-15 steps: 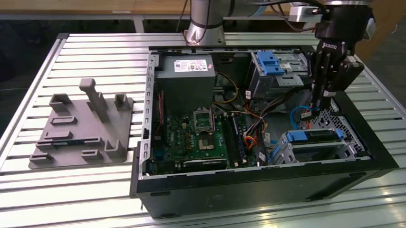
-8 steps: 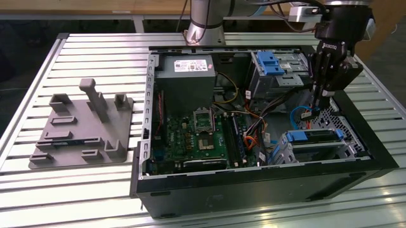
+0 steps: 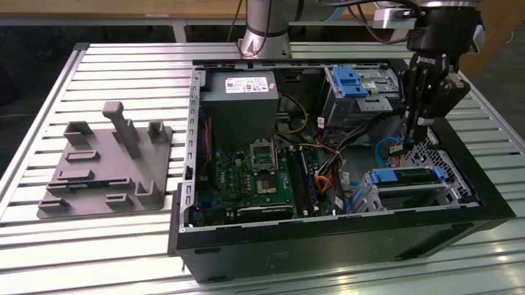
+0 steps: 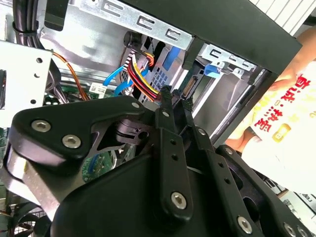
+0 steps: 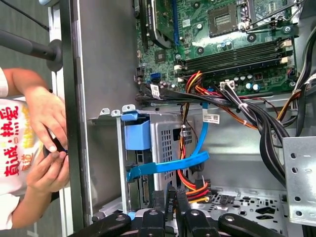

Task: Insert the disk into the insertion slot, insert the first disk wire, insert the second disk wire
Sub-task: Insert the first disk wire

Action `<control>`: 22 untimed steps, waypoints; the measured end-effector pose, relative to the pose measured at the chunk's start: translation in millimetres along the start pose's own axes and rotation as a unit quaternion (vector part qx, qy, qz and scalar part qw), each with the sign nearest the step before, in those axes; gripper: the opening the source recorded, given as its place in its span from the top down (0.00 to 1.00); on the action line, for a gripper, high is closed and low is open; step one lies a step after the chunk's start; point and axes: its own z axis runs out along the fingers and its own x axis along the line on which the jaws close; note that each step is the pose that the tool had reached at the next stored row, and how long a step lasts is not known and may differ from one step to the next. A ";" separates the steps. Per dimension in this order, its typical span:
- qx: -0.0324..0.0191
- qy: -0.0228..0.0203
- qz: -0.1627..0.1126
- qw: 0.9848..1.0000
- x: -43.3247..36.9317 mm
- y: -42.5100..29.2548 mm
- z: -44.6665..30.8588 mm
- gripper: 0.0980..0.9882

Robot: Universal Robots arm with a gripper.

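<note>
The disk, in its blue carrier, sits inside the silver perforated insertion slot at the near corner of the black case on the exterior view's right. A flat blue wire runs from the board across the slot to the disk's end. My gripper reaches down into the case just beyond the slot. Its fingers stand close together, shut on the black connector of a red, yellow and black wire bundle, also seen as the wire bundle in the first wire view's lower middle beside the gripper.
The black case wall rings the work. A blue-latched drive cage, the power supply and the motherboard fill the case. A grey fixture lies on the slatted table. A person's hands are just outside the case wall.
</note>
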 end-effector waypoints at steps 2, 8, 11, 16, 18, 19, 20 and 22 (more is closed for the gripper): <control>0.000 0.001 0.000 1.000 -0.4 0.0 0.3 0.85; 0.000 0.001 0.000 1.000 -2.0 0.1 0.1 0.85; 0.000 0.001 0.000 1.000 -2.2 0.2 0.1 0.85; 0.000 -0.001 0.000 1.000 -2.3 0.2 0.2 0.85; 0.000 -0.001 0.000 1.000 -2.3 0.2 0.2 0.85; 0.000 -0.001 0.000 1.000 -2.4 0.3 0.1 0.85; 0.000 -0.001 0.000 1.000 -2.5 0.4 0.1 0.85; 0.000 -0.001 0.000 1.000 -3.0 0.7 0.1 0.85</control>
